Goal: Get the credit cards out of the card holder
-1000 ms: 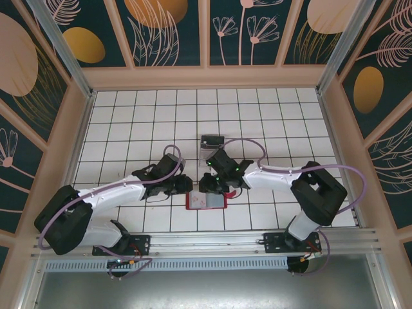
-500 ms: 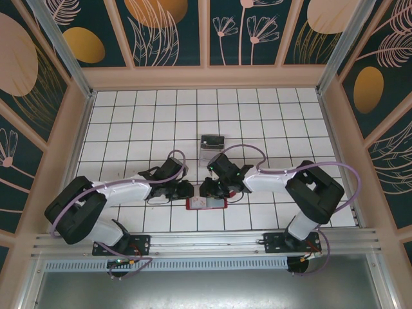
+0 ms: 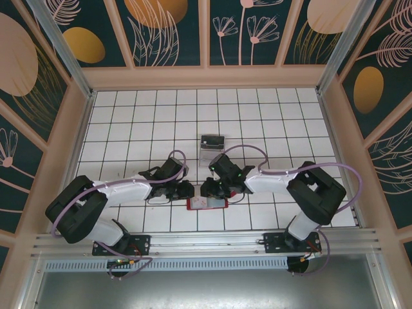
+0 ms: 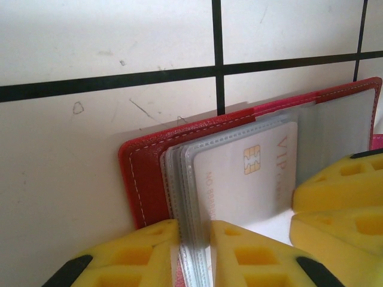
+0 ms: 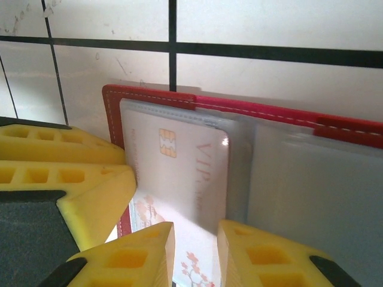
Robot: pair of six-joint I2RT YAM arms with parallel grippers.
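The card holder (image 3: 207, 203) lies open on the tiles near the front, red cover (image 4: 146, 179) down. My left gripper (image 4: 192, 230) is shut on the raised edge of its clear sleeve stack (image 4: 182, 179). In the top sleeve of that stack lies a white credit card (image 4: 239, 173) with a gold chip and "VIP" lettering. In the right wrist view the same card (image 5: 179, 161) rests in the red holder (image 5: 149, 98). My right gripper (image 5: 194, 236) hovers over its near end, jaws a narrow gap apart, with the card's blossom print showing between them. From above, both grippers (image 3: 188, 190) (image 3: 207, 189) meet at the holder's far edge.
A clear plastic box (image 3: 211, 140) with something dark in it stands about two tiles behind the holder. The left gripper's yellow fingers (image 5: 60, 161) crowd the holder's left end. Wooden walls (image 3: 77, 129) ring the tiled floor.
Both arms have settled lower and closer over the holder, the left arm folding back at its elbow. The holder has shifted slightly. The left jaws have tightened a little on the sleeves.
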